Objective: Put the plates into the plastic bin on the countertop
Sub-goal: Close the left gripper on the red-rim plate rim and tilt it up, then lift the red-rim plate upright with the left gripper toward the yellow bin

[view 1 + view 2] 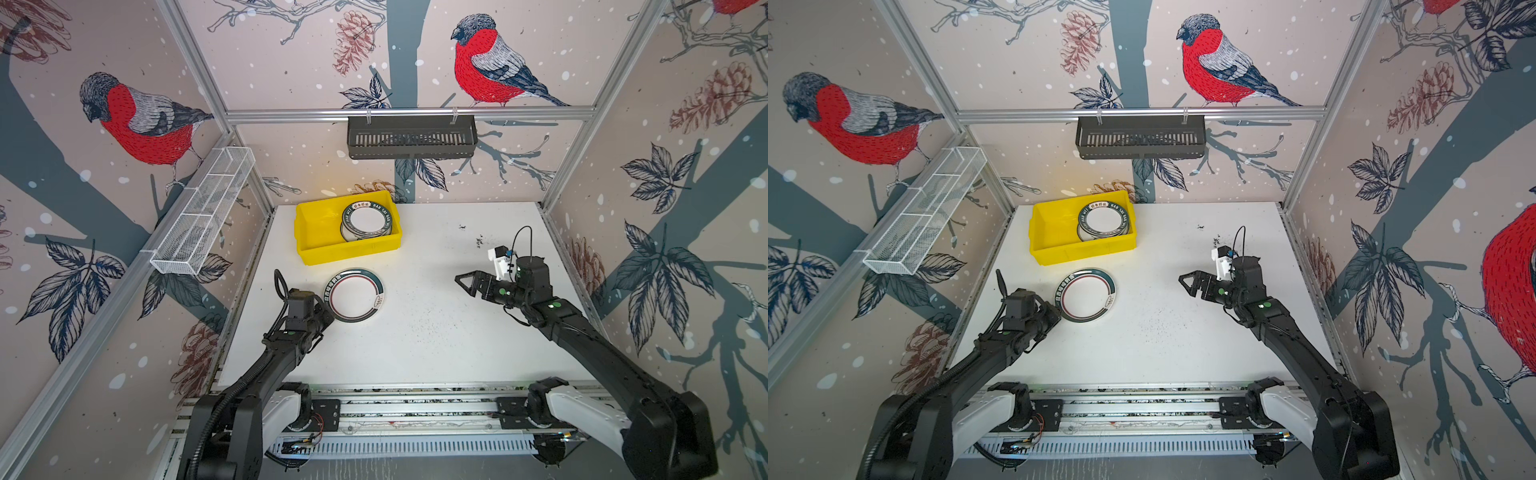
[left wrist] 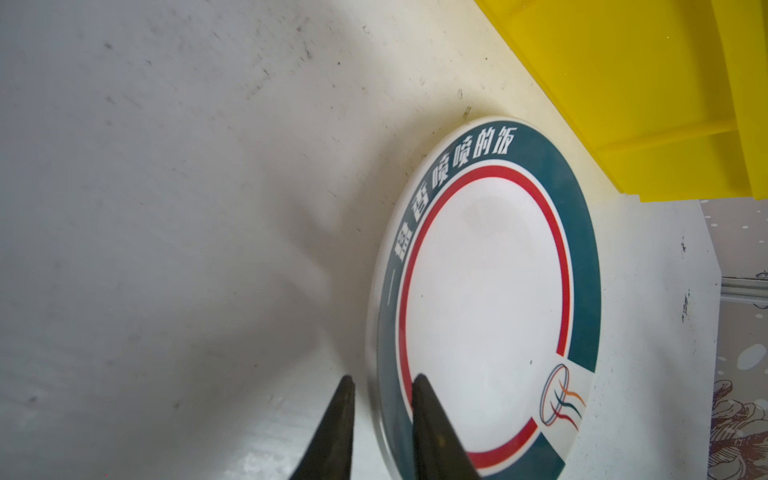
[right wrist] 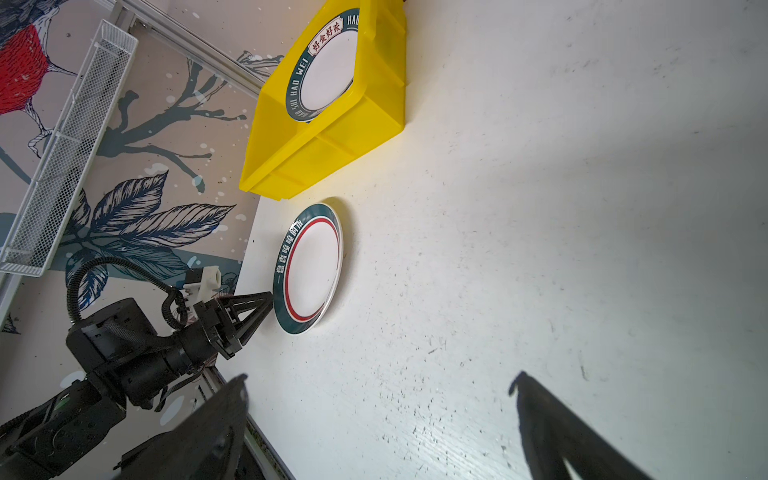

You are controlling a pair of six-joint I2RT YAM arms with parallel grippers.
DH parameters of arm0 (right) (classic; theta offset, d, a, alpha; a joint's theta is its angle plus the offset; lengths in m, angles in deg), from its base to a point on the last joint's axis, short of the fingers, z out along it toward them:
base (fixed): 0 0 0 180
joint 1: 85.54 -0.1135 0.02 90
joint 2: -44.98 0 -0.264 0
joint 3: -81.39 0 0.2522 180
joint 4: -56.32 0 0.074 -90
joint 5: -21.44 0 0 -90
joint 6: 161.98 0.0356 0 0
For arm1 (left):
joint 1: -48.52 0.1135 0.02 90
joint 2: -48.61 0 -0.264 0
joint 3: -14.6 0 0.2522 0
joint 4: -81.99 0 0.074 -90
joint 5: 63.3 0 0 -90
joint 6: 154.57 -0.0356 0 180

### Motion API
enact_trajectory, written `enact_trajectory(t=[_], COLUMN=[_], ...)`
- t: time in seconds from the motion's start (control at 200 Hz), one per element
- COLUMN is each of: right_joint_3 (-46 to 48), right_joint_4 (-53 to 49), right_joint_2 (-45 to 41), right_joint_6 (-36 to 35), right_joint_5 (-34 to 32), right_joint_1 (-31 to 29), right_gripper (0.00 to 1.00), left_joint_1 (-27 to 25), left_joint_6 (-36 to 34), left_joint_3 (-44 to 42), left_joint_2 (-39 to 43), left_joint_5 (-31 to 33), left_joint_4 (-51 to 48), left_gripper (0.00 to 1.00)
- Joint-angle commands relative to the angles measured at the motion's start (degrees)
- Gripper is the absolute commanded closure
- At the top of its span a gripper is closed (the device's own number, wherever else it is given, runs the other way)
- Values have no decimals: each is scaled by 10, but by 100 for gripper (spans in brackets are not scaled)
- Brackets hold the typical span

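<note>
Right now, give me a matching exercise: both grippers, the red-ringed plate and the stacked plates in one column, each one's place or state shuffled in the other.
Column one:
1 left gripper
2 right gripper
3 red-ringed plate
4 stacked plates

Column two:
A inside the yellow bin
B flat on the countertop, outside the bin
C open, holding nothing
D straddling a plate's rim

Pairs: 1-D, 2-C, 3-B, 4-A.

One plastic bin (image 1: 307, 245), bright yellow, stood rear-left on the white countertop (image 1: 415, 332). In its right half lay stacked plates (image 1: 368, 220), white with dark-green lettered rims. One loose plate (image 1: 354, 296), teal-and-red rimmed, lay flat just before it.
</note>
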Motion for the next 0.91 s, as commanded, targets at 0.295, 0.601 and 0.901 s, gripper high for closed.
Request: enact_trajectory(t=[0.295,0.601,0.901], right_joint_3=[3,17,15], right_joint_4=[-7,10,-1], right_joint_2=[-10,-15,-21], right_joint_6=[2,14,13], right_joint_5=[-8,23,27], right_joint_1=[0,8,18], right_gripper=[0,0,0], left_joint_1=[1,1,1], left_joint_6=[4,6,-12], left_joint_3=[4,21,41], left_joint_2=[-47,-109,-184], left_joint_5=[7,-20,-57], left_joint_4=[73,102,131], left_gripper=[75,97,100])
